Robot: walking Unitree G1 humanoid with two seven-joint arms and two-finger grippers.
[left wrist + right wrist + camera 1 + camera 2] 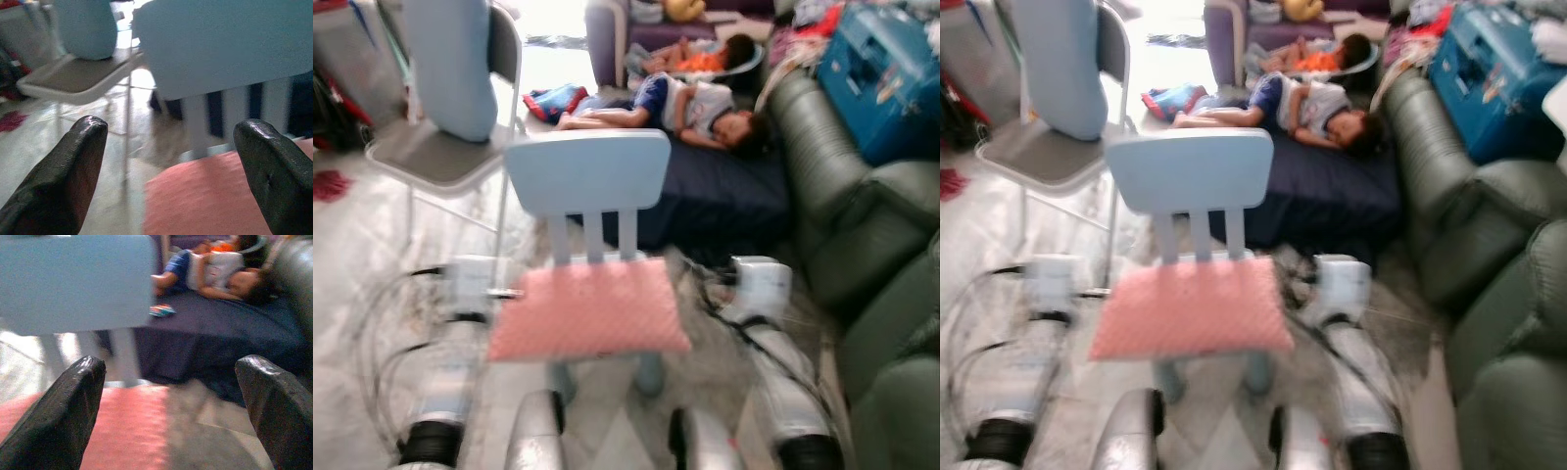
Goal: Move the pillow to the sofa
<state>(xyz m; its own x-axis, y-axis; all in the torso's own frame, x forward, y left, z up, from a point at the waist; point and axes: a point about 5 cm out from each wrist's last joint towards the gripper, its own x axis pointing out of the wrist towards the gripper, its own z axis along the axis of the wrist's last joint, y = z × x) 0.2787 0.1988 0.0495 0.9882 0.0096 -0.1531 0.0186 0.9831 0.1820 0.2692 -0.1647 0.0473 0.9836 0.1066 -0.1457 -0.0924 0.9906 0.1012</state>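
Observation:
A pink pillow (589, 309) lies flat on the seat of a small light-blue chair (588, 172) straight ahead of me. My two silver arms reach forward on either side of the chair. The left gripper (171, 133) is open at the pillow's (210, 196) left edge, with the chair back beyond it. My right gripper (171, 368) is open at the pillow's (127, 426) right edge. A dark green leather sofa (862, 215) runs along my right side.
Two people lie on a dark blue mattress (724, 191) on the floor just behind the chair. A grey folding chair (435, 152) with a pale blue cushion stands at the left. A blue case (886, 69) rests on the sofa's far end. Cables trail beside my arms.

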